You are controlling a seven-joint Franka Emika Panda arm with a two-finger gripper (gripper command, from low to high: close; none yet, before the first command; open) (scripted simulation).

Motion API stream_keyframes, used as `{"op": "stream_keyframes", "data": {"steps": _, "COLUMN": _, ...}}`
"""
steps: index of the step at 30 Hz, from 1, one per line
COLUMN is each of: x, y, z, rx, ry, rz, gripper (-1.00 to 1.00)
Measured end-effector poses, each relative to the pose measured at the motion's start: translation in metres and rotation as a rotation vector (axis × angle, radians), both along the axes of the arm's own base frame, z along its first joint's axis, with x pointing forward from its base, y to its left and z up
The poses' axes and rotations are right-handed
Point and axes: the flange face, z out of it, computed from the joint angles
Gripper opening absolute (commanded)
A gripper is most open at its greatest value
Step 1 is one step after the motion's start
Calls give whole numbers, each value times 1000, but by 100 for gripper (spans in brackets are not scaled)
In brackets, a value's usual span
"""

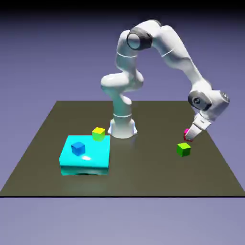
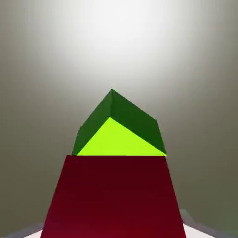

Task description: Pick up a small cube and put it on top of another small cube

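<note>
My gripper is shut on the small magenta-pink cube, low over the table on the exterior view's right. In the hand view that cube fills the bottom middle as a dark red face and hides most of the grey fingertips. The all-green cube rests on the table just in front of the gripper, a short gap away. In the hand view the green cube shows right beyond the held cube, one corner pointing away. Whether the magenta cube touches the table I cannot tell.
A flat cyan block lies on the exterior view's left with a blue cube on top. A yellow-topped green cube sits at its far corner. The robot's base stands at mid-table behind them.
</note>
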Motion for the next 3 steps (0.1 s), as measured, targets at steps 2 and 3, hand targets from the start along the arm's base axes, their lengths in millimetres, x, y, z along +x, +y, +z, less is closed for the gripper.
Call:
{"op": "stream_keyframes", "data": {"steps": 2, "x": 0, "y": 0, "z": 0, "rx": -1, "ry": -2, "rz": 1, "gripper": 100}}
{"op": "stream_keyframes", "data": {"steps": 3, "x": 5, "y": 6, "z": 16, "rx": -2, "ry": -4, "rz": 1, "gripper": 100}}
